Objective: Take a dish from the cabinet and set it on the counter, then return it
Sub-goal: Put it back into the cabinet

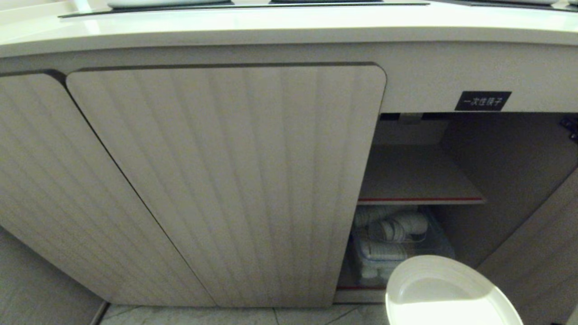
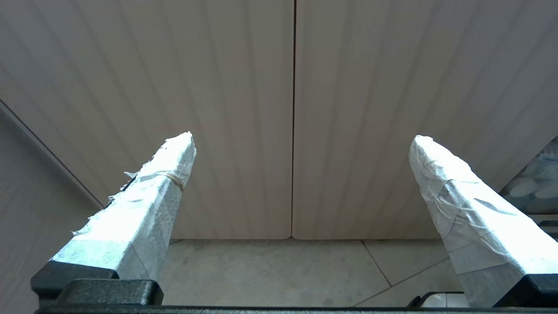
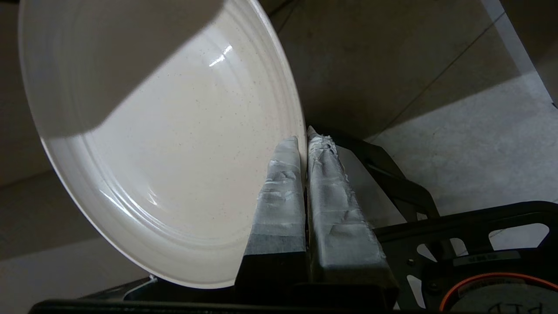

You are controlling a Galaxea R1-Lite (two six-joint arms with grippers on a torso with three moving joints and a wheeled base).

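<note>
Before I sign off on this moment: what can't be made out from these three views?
- Right gripper: outside the head view; only the right wrist view shows it shut on the dish.
- Dish: its near part is cut off by the head view's bottom edge.
- Lower cabinet compartment: the closed door hides its left part, and the white crockery there is too dim to count.
- Counter: the top edge cuts off whatever sits on it.
</note>
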